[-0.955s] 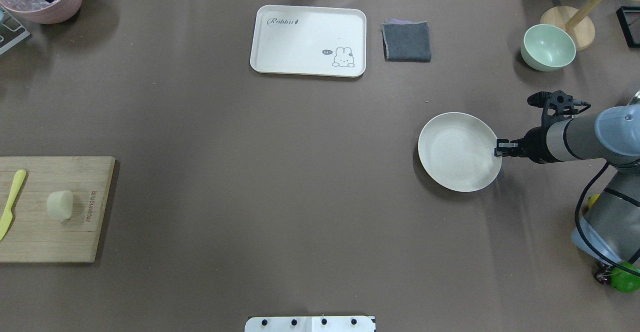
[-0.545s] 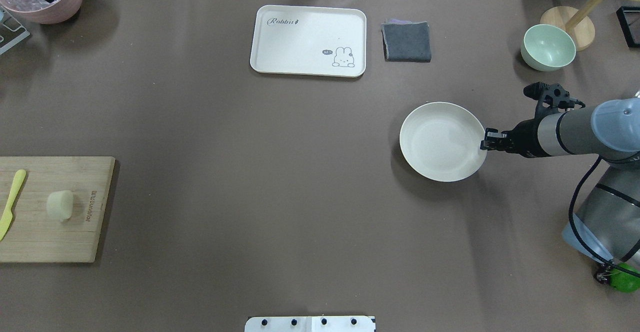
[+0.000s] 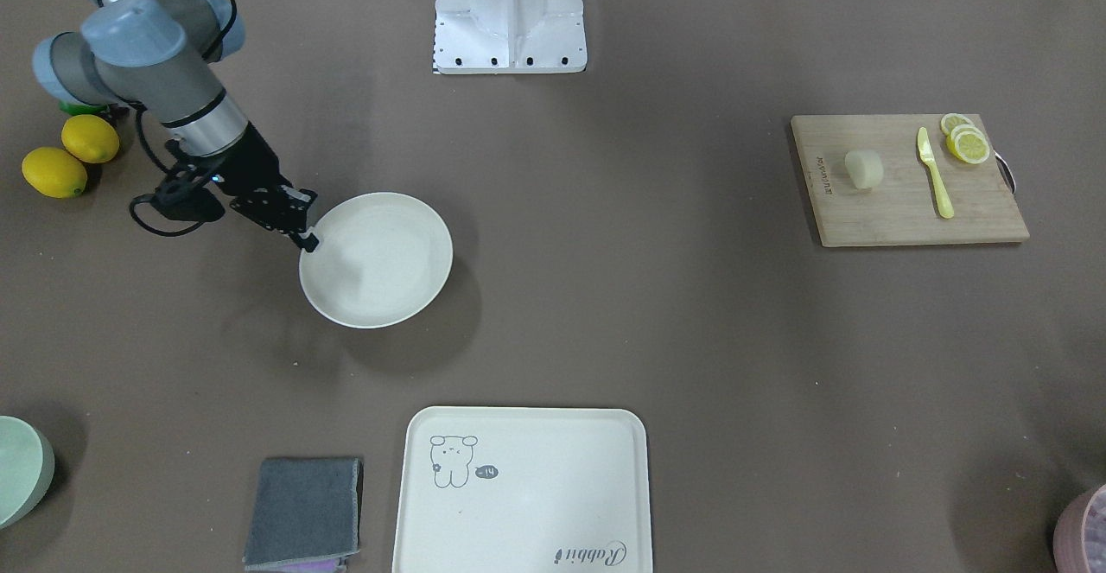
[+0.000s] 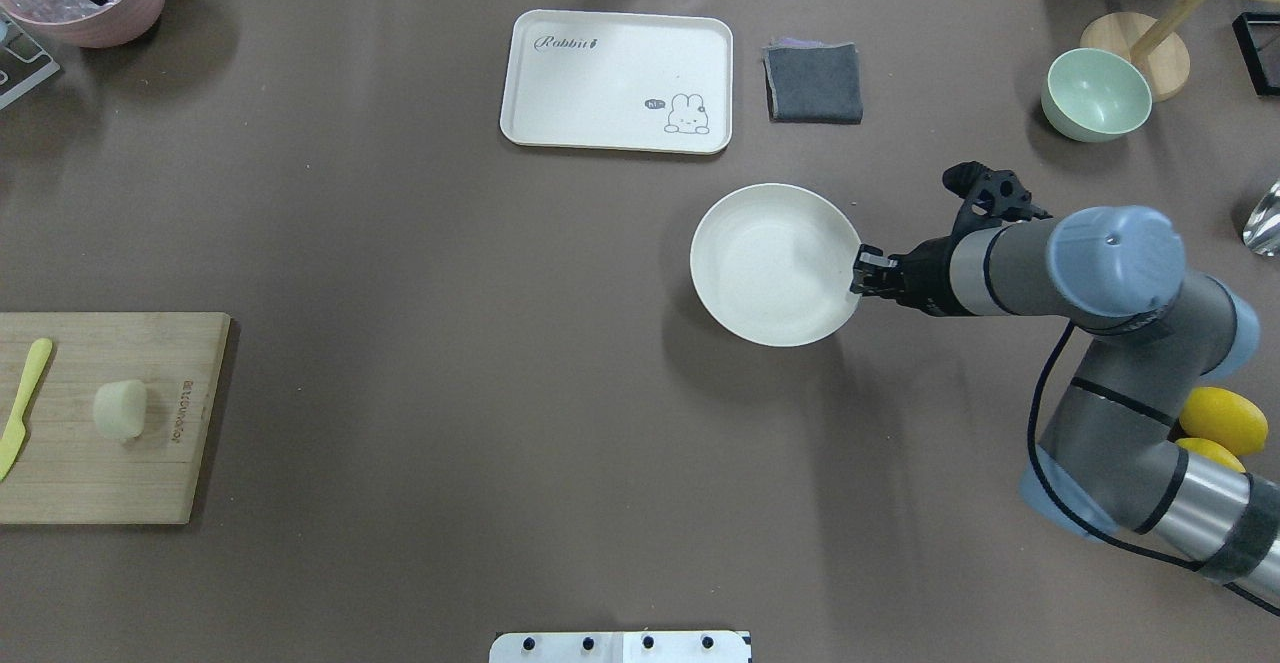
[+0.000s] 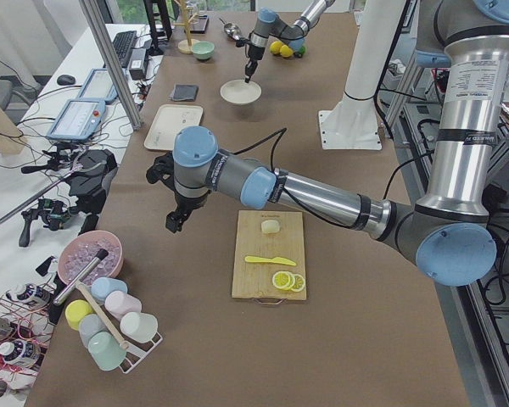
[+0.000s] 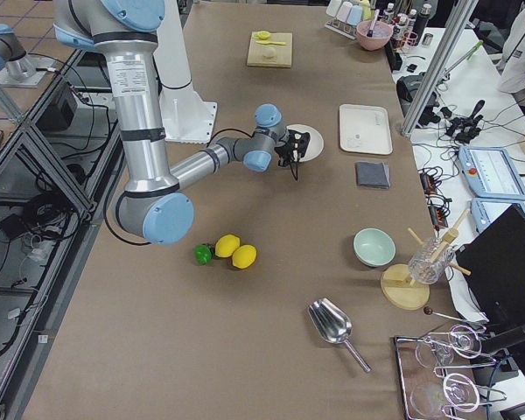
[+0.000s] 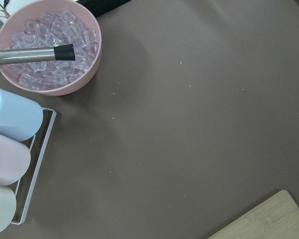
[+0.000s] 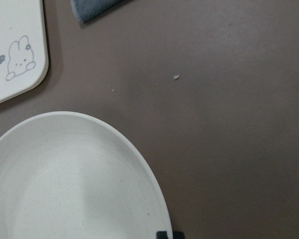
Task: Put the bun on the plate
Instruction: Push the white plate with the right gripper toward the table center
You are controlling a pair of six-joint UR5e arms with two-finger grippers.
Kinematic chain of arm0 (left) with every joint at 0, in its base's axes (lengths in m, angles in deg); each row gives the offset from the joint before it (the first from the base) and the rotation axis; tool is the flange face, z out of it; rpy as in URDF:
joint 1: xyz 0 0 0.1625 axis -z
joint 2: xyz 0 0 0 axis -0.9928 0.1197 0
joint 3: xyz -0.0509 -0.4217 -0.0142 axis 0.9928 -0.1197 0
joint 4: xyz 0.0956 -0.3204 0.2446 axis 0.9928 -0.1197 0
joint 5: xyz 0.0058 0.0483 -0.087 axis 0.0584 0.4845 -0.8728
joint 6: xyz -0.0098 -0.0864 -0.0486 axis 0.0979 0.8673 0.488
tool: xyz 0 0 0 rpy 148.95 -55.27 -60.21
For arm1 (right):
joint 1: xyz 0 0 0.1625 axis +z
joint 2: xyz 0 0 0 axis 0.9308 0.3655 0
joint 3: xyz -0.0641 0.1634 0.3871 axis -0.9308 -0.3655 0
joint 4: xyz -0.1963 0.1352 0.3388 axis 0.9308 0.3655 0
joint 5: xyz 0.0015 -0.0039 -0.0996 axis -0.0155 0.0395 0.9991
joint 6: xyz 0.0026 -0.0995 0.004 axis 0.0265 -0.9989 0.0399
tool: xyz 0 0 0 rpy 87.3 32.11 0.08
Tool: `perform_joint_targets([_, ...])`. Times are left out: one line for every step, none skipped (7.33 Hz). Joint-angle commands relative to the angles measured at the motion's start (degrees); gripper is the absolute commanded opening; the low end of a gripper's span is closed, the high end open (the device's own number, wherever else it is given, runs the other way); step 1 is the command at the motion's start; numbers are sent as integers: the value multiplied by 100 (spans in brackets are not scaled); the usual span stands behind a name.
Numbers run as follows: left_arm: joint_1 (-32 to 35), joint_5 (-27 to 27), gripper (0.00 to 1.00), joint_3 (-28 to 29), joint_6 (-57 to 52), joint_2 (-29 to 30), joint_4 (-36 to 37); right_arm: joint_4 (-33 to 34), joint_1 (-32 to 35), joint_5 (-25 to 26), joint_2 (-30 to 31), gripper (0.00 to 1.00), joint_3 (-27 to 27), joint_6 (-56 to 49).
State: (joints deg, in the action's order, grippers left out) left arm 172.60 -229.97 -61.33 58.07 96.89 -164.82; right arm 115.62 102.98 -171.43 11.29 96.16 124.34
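Currently the bun (image 4: 120, 410) is sitting on the wooden cutting board (image 4: 100, 483) at the robot's far left, near the yellow knife (image 4: 24, 405). It's a stubby lump, so I cannot tell which way its long axis is running. The plate (image 4: 775, 263) is hanging in the air well apart from it, right of table centre, near the tray (image 4: 616, 81). The right gripper (image 4: 862, 271) is reaching in low from the side, jaws nearly together, pinching the plate's rim. The left gripper (image 5: 174, 222) is hanging over bare table beside the board; I cannot tell whether its jaws are apart.
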Motion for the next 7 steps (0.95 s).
perform_joint_targets([0,-1,97,-14,0,-50,0,1304,-854,901,-1103,0,20,661])
perform_joint_targets([-9,-1,97,-5,0,-50,0,1614,-1232,1226,-1394,0,-32,872])
perform_joint_targets([-26,-1,98,4,0,-59,0,1826,-1566,1604,-1623,0,-68,1066])
perform_joint_targets([-44,-1,98,4,0,-59,0,1906,-1813,1886,-1643,0,-85,1120])
perform_joint_targets([-44,-1,98,4,0,-59,0,1907,-1876,1924,-1635,0,-120,1120])
perform_joint_targets([-44,-1,97,12,0,-59,0,1916,-1868,1924,-1608,55,-129,1051])
perform_joint_targets([-44,-1,98,12,0,-59,0,1916,-1790,1915,-1608,100,-103,1007])
